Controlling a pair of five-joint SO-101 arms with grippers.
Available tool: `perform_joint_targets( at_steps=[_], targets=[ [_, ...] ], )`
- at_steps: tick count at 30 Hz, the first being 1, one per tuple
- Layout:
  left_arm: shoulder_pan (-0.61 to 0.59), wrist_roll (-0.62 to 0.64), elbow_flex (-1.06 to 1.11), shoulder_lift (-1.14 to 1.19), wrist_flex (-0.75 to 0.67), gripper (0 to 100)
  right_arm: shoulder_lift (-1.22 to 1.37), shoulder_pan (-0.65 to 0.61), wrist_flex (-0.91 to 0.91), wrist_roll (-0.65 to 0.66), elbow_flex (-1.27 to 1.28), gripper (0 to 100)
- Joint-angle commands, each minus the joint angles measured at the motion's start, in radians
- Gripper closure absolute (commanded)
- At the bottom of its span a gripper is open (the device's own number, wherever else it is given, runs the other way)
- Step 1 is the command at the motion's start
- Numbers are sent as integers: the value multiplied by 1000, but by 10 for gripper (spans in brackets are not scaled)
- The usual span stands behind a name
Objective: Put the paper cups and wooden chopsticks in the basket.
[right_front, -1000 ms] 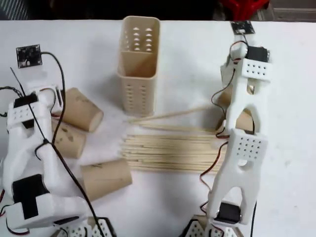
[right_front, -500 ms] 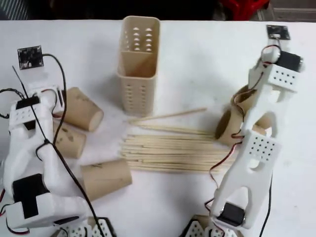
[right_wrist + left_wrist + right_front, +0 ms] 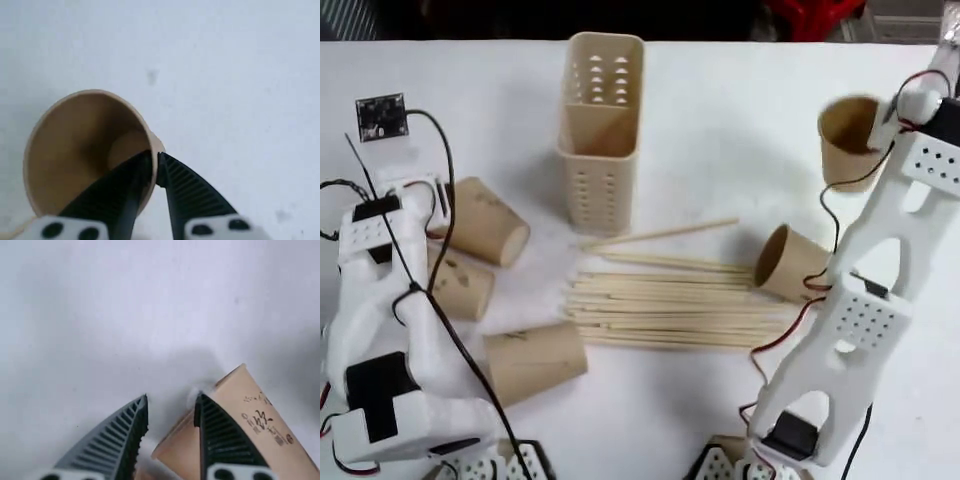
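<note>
Your right gripper (image 3: 154, 157) is clamped on the rim of the held cup (image 3: 80, 150), one finger inside and one outside. That cup (image 3: 845, 135) hangs mouth-outward above the table's far right, well apart from the basket (image 3: 605, 130).

Risks as I see them:
- A rim pinch on thin paper gives little bite. A quick swing could let the cup pivot or slip out.
- The basket is tall and narrow (looks easy to tip). If you come in low, the cup catches its wall and knocks it over, so come down from above.
- The spare cup (image 3: 790, 262) lies touching the ends of the chopsticks (image 3: 670, 305), under your right arm with its cable (image 3: 815, 285) draped close. A low sweep could roll that cup or scatter the sticks.

Your left gripper (image 3: 170, 402) has its jaws spread and grips nothing. One finger sits against a lying cup (image 3: 250, 415), so any nudge could roll it away.
</note>
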Motion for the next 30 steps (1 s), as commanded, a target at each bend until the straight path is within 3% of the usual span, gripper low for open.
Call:
perform_joint_targets(
  at_steps=[1, 8, 15, 21, 30],
  targets=[
    [-1, 11, 34, 10, -2, 830, -162, -97, 1, -77, -51, 982],
    [2, 11, 35, 10, -2, 830, -255, -363, -119, -138, -51, 982],
    [19, 5, 35, 10, -2, 830, -237, -529, -366, -189, -38, 982],
    [21, 5, 35, 10, -2, 830, -124, -593, -584, -236, -34, 982],
    [36, 3, 35, 10, -2, 830, -35, -576, -542, -341, -31, 981]
  ],
)
